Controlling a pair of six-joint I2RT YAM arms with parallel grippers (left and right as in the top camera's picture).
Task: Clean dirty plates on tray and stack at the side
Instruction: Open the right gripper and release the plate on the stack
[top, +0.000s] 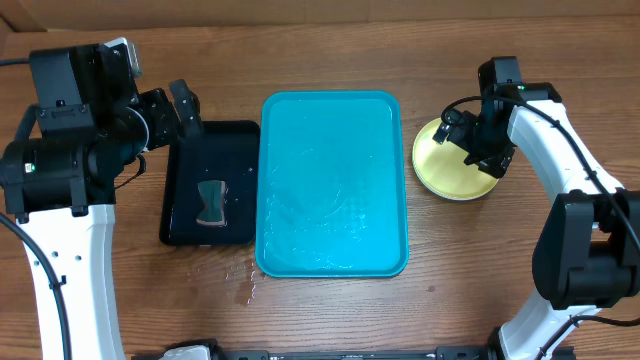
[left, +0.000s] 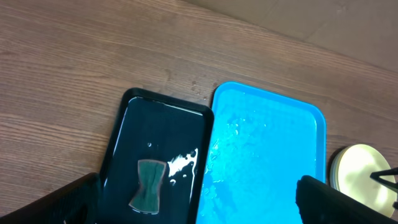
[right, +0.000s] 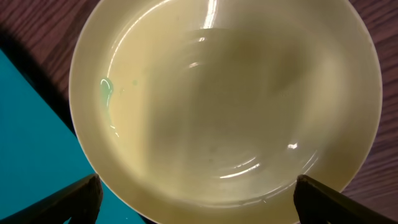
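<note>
Plate (right: 224, 99), pale ylw-grn, glossy

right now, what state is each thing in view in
tray, flat on the table, wet, no plates on it
black tray, flat at the tray's left, wet
sponge, lying in the black tray
plates, on the table right of the tray, top one yellow, glossy, a green blob near its edge
left end effector, open, holding nothing
right end effector, open over the plates, holding nothing
</note>
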